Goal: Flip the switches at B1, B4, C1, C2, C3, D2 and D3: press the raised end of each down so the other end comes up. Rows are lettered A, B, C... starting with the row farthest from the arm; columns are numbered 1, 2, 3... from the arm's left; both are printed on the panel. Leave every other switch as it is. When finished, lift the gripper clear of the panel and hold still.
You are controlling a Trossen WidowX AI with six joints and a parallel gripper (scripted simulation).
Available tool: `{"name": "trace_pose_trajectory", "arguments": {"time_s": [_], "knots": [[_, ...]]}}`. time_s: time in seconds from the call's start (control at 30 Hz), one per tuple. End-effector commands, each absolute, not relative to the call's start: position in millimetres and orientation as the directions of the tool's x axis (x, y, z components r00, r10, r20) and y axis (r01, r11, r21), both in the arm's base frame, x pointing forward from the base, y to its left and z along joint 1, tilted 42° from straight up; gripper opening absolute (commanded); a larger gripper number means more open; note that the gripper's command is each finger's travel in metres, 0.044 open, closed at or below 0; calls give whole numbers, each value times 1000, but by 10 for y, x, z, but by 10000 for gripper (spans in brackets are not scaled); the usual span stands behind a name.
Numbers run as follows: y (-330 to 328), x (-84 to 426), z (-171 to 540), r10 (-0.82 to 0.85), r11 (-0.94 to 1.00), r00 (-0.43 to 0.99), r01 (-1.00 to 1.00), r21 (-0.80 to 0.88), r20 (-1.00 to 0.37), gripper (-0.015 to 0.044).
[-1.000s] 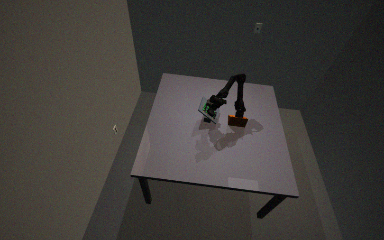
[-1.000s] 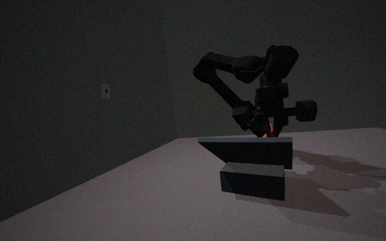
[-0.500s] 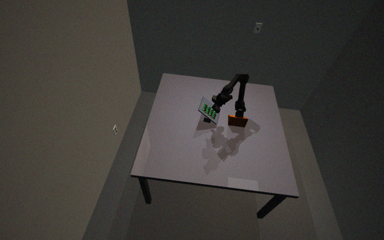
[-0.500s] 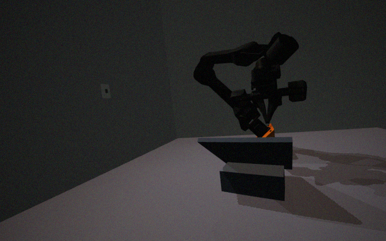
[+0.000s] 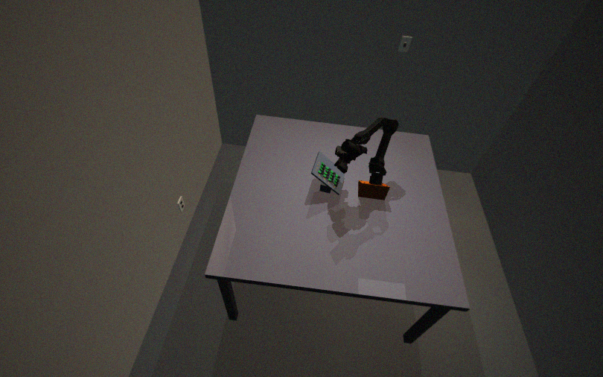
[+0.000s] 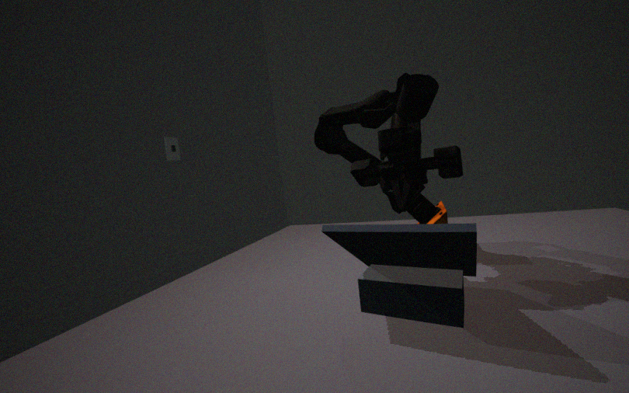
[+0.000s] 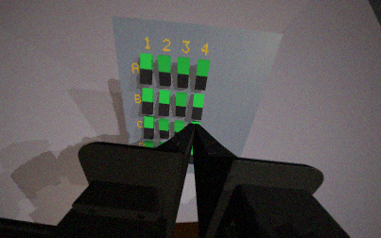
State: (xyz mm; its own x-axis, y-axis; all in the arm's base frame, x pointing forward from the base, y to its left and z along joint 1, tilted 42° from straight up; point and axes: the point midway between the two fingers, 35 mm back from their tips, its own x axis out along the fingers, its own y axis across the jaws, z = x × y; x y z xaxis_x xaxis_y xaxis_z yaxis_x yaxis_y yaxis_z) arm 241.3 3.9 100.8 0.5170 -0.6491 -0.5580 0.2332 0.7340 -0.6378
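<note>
The tilted grey panel (image 5: pixel 318 159) (image 6: pixel 400 246) (image 7: pixel 248 61) carries rows of green-and-black switches. In the wrist view, B1 (image 7: pixel 147 100), B4 (image 7: pixel 198 106) and C1 (image 7: pixel 148 127) show bright green far halves. C2 (image 7: pixel 164 127) and C3 (image 7: pixel 179 127) look duller green; which ends are raised is hard to tell. D2 and D3 are mostly hidden behind the fingers. My gripper (image 5: pixel 342 169) (image 6: pixel 399 210) (image 7: pixel 194 127) is shut and empty. Its tips overlap C4 in the wrist view, and in the top view it hangs above the panel's arm side.
A dark support block (image 5: pixel 324 188) (image 6: pixel 411 300) stands under the panel. An orange block (image 5: pixel 373 191) (image 6: pixel 437 214) sits at the arm's base. The table (image 5: pixel 275 243) (image 6: pixel 238 302) carries both, with shadows of the arm and panel across it.
</note>
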Motion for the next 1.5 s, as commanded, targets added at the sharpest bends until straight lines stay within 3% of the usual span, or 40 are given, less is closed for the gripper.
{"name": "trace_pose_trajectory", "arguments": {"time_s": [0.0, 1.47], "knots": [[-147, 2470, 878, -656, 725, 520, 230, -650, -547, 0], [-319, 2597, 740, -657, 723, 522, 232, -650, -544, 0]]}}
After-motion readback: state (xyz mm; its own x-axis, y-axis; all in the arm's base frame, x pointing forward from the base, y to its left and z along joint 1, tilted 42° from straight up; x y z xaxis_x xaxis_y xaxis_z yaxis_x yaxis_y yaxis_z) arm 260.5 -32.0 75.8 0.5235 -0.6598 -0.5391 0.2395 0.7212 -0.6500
